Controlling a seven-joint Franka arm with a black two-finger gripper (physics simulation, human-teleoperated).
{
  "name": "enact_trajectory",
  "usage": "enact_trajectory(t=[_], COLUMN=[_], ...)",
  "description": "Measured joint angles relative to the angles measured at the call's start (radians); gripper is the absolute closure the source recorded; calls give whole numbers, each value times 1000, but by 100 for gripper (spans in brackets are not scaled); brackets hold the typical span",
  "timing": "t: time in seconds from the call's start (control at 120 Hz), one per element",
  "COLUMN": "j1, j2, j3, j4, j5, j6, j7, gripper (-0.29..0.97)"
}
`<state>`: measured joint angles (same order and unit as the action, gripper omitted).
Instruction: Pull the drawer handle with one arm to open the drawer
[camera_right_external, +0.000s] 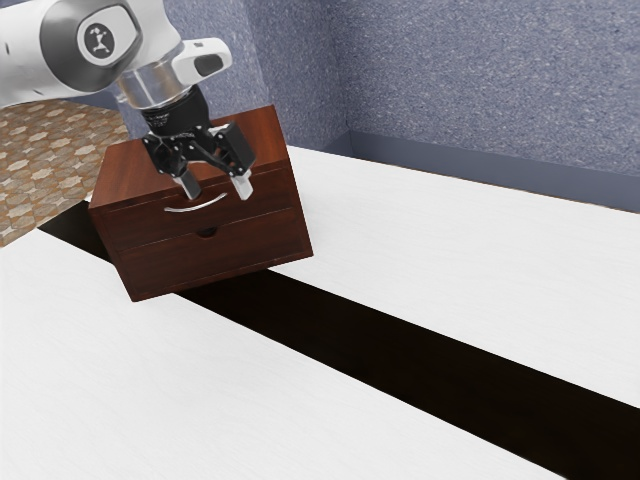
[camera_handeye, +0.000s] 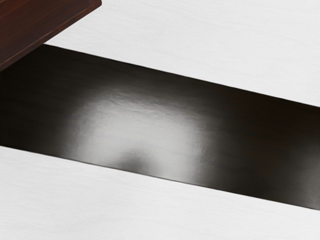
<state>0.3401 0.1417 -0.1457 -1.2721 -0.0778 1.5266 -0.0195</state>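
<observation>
A dark brown wooden drawer box (camera_right_external: 205, 215) stands on the table at the exterior view's left. Its upper drawer front carries a curved silver handle (camera_right_external: 197, 207), with a small notch (camera_right_external: 207, 232) below it on the lower front. My black gripper (camera_right_external: 214, 189) hangs just above and in front of the handle, fingers spread apart with nothing between them. One fingertip (camera_right_external: 190, 189) is close over the handle, the other (camera_right_external: 242, 187) to its right. A corner of the box (camera_handeye: 35, 20) appears in the wrist view.
The white table (camera_right_external: 450, 250) is crossed by a wide black stripe (camera_right_external: 400, 360) running from under the box toward the exterior view's lower right. The same glossy stripe (camera_handeye: 160, 130) lies under my hand. A blue wall (camera_right_external: 480, 70) stands behind.
</observation>
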Motion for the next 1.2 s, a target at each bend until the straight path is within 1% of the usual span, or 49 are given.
enact_trajectory(t=[0.217, 0.25, 0.317, 0.383, 0.433, 0.567, 0.683, 0.808, 0.892, 1.0, 1.067, 1.1, 1.158, 1.183, 1.2], j1=[0, 2, 4, -13, -1, 96, 200, 300, 361, 441, 494, 531, 584, 586, 565], j2=[-6, -20, -60, -109, -135, -144, -145, -138, -130, -131, -132, -139, -175, -197, -211], j3=[4, 8, 33, 97, 126, 143, 137, 137, 136, 111, 77, 47, 8, -2, -6], j4=[13, 34, 79, 98, 103, 98, 32, -21, -31, -35, -40, -53, -92, -113, -130], j5=[4, 18, 75, 116, 135, 162, 167, 148, 136, 128, 129, 127, 114, 99, 89], j6=[-5, -13, -42, -71, -88, -99, -52, 8, 33, 44, 40, 42, 54, 62, 69], j7=[1, 12, 51, 97, 133, 237, 355, 490, 584, 711, 782, 818, 878, 905, 923], gripper=[0, 0, 0, 0, 0, 0, 0, 0, 0, 0, 0, 0, 0, 0, 0])
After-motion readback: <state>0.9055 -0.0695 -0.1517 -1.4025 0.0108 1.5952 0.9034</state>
